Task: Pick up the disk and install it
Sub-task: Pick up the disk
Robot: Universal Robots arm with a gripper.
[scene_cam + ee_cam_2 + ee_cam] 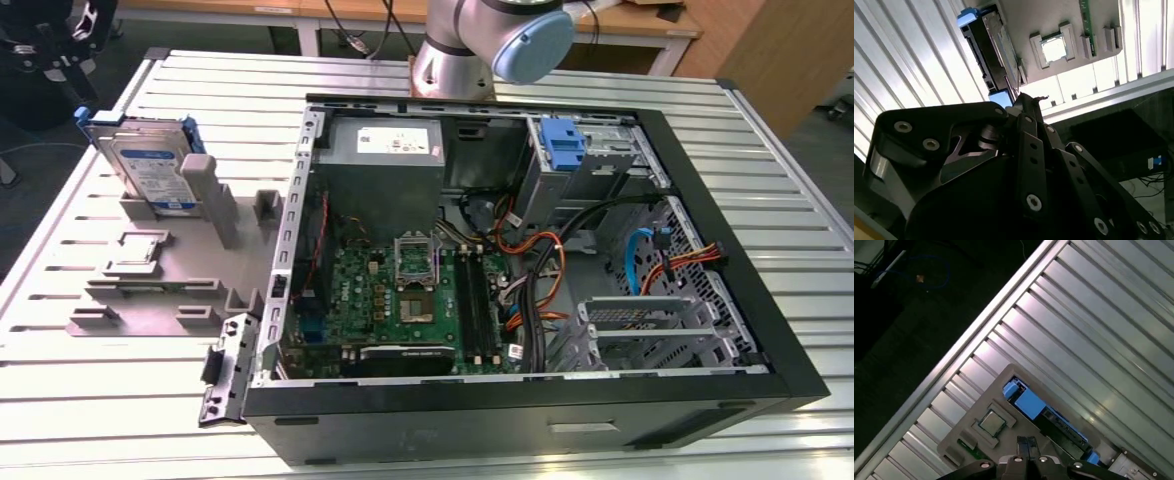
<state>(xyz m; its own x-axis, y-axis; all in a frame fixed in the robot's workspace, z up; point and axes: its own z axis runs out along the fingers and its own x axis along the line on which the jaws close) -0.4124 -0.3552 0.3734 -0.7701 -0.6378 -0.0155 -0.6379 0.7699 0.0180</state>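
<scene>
- Standing on edge in a grey plastic slotted holder (220, 215), the disk (147, 165), a flat silver-grey hard drive framed in blue plastic, offers its top edge for a grasp from above, I judge.
- The holder sits on the ribbed metal table (107, 400), just beside the open black computer case (534, 410), on the exterior view's left.
- In the first wrist view the black two-finger gripper (1026, 442) hangs over the holder near the disk, apart from it, fingertips pressed together on nothing.

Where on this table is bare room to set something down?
Bare table shows at the exterior view's lower left, bordered by the grey fixture and the computer case, and along the case's right. Crowded: the fixture holding the disk, and inside the case.
</scene>
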